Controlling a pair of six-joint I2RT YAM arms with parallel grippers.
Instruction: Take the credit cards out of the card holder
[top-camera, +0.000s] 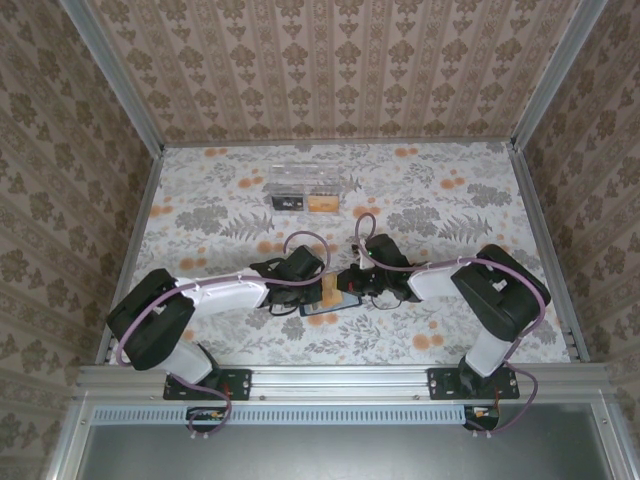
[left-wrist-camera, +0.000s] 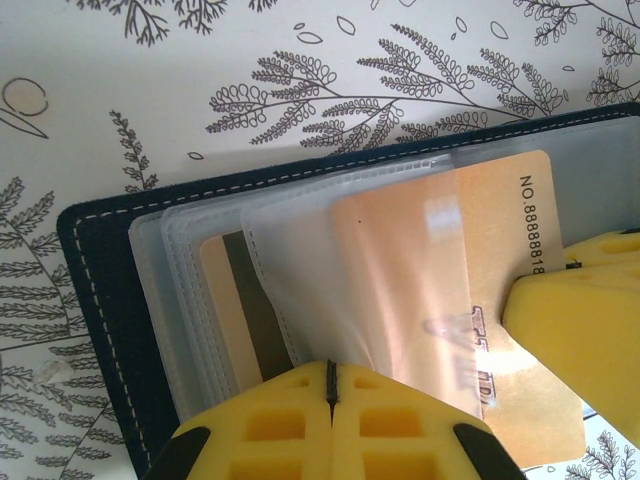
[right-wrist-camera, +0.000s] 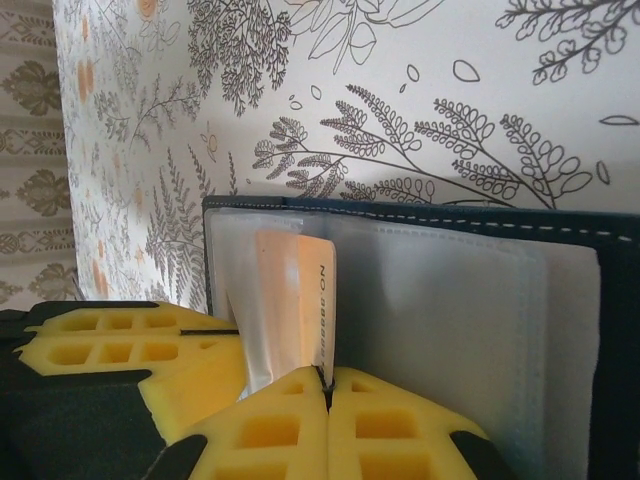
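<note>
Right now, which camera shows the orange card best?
The left wrist view: the orange card shows its broad face and printed number. The right wrist sees a narrow slanted strip; the top view, a tiny tan patch.

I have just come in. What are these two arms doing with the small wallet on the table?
Both arms are working on the open card holder, which lies flat on the table. The left gripper is shut on a clear sleeve of the holder, apparently to steady it. The right gripper is shut on the edge of an orange credit card, which is partly out of its sleeve. Another card sits deeper in the sleeves.
</note>
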